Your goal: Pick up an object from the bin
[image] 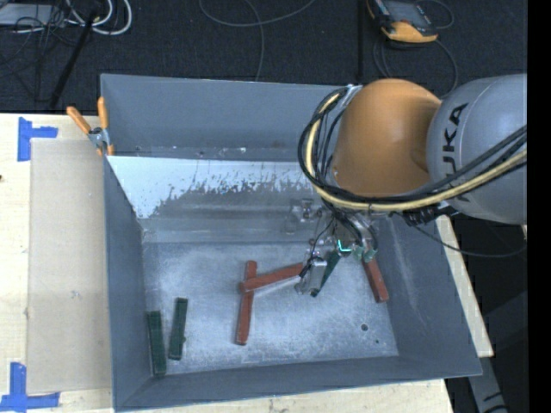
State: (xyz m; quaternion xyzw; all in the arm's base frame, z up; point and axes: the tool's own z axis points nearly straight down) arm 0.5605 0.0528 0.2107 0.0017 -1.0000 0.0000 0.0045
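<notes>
Left green stick (155, 344) and right green stick (178, 327) are lying flat near the front-left of the bin (125, 274), well apart from the action. Mid-floor, two red-brown bars are meeting in a T: upright bar (244, 317) and slanted bar (275, 278). They are thin, flat and matte, lying on scuffed metal. The gripper (315, 277) is sitting low at the slanted bar's right end. Can't tell if the claw is open or closed. Likely the grasp step, so next is calling for a firm pinch, then a straight lift. A third red bar (375, 282) is lying just right.
</notes>
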